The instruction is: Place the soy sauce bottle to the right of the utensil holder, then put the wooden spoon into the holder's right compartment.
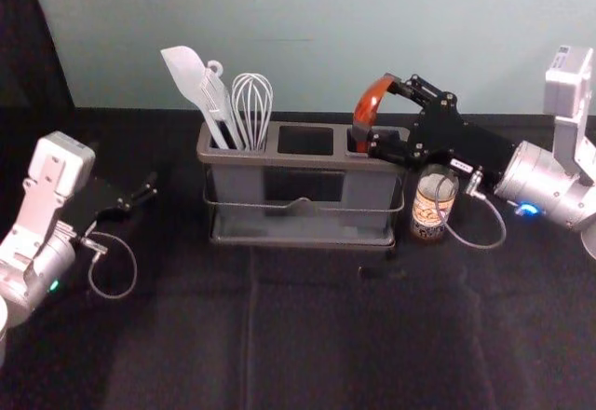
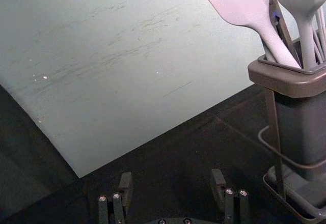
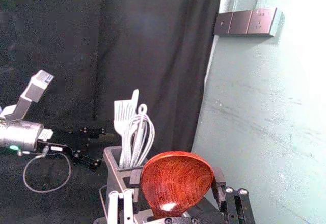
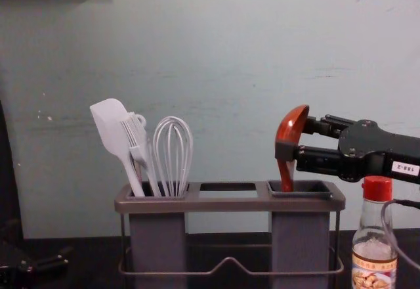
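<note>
In the head view my right gripper (image 1: 374, 112) is at the holder's right end, closed on the bowl of the wooden spoon (image 1: 371, 102). The right wrist view has the bowl (image 3: 175, 183) filling the space between the fingers of my right gripper (image 3: 176, 177). Seen from the chest, the spoon (image 4: 289, 134) stands nearly upright, its handle reaching down into the right compartment of the utensil holder (image 4: 230, 203). The soy sauce bottle (image 4: 375, 249) stands upright right of the holder. Away at the left, my left gripper (image 1: 149, 191) is idle; it is open in its wrist view (image 2: 172, 183).
A white spatula (image 4: 111, 128), a brush (image 4: 139, 146) and a whisk (image 4: 173, 151) lean in the holder's left compartment. The wall (image 1: 335, 47) rises close behind the holder. My right forearm passes over the bottle. Black cloth (image 1: 307, 335) covers the table.
</note>
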